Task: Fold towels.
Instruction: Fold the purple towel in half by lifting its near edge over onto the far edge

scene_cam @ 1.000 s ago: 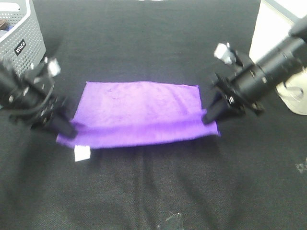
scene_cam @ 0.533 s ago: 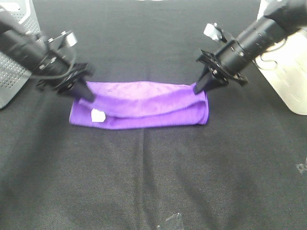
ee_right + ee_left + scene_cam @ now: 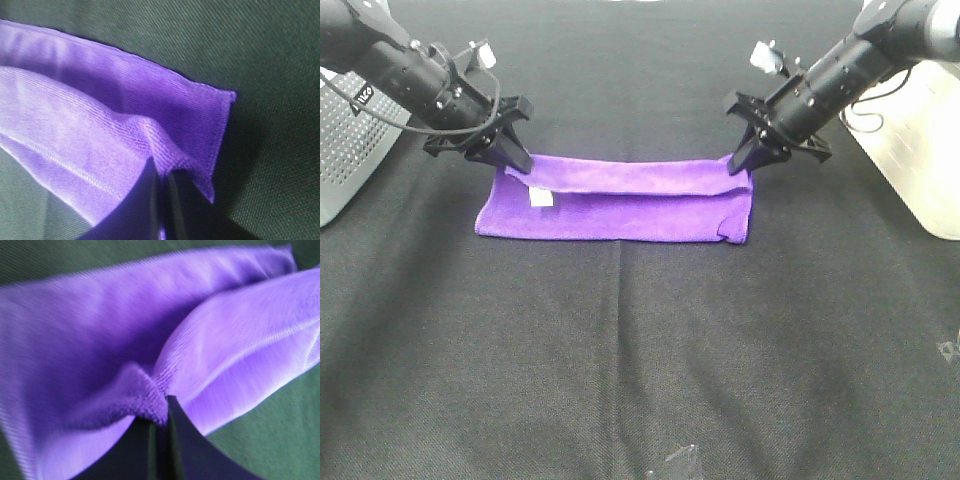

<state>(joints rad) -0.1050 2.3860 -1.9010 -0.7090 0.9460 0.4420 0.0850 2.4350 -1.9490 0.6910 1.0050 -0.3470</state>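
Observation:
The bright purple towel [image 3: 620,205] lies folded over into a long strip on the black table, with its white tag [image 3: 541,197] on top near the left end. My left gripper [image 3: 516,163] is shut on the towel's far left corner, pinching a bunch of cloth [image 3: 145,397]. My right gripper [image 3: 738,165] is shut on the far right corner, seen close in the right wrist view [image 3: 160,170]. Both hold the upper layer at the strip's far edge.
A grey perforated basket [image 3: 355,130] stands at the far left. A white container [image 3: 910,130] stands at the far right. The table [image 3: 640,360] is covered in black cloth.
Both grippers carried the towel's near edge away from the camera, over the far half. The towel went from nearly flat to a folded strip, with the white tag now on top.

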